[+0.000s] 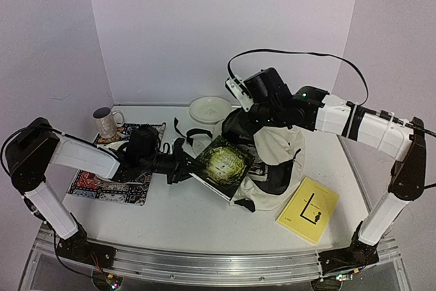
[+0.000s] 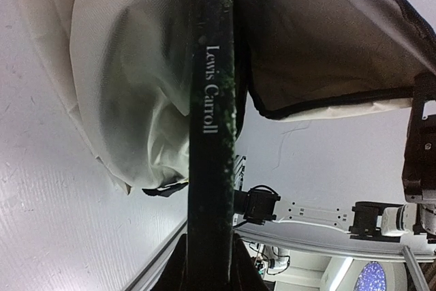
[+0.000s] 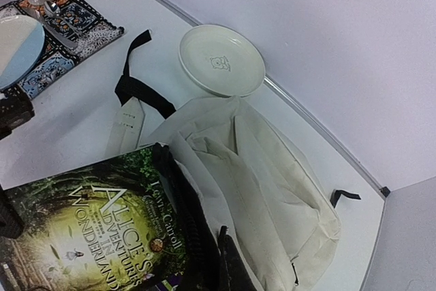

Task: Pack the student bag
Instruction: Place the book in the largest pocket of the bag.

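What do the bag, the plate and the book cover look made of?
The bag looks like soft matte cream fabric: it creases and slumps. The plate is probably glazed ceramic: smooth, off-white, rigid rim. The book has a smooth printed cover, likely card: it shows no bend.

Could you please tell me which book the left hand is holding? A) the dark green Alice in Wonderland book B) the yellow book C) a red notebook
A: the left hand grips the dark green book, its spine reading Lewis Carroll, while the yellow book lies apart, ungripped.
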Controlling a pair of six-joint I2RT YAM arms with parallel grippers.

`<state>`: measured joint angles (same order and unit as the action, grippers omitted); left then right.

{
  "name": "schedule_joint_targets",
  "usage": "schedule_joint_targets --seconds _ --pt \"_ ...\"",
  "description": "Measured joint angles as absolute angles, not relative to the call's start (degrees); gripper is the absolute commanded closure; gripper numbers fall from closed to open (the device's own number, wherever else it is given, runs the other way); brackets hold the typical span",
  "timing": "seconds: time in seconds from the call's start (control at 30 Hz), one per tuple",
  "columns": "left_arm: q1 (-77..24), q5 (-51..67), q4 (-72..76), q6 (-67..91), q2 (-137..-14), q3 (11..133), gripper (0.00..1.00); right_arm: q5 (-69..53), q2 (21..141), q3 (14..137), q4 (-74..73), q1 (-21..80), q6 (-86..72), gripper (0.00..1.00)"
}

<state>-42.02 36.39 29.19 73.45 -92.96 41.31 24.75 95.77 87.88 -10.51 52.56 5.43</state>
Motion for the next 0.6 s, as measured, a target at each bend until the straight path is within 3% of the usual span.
schedule_joint_targets --seconds 0.6 --pt "-43.84 35.93 33.1 76.46 -112.47 64.01 1.0 23.45 95.46 85.77 -8.98 52.63 6.14 1.0"
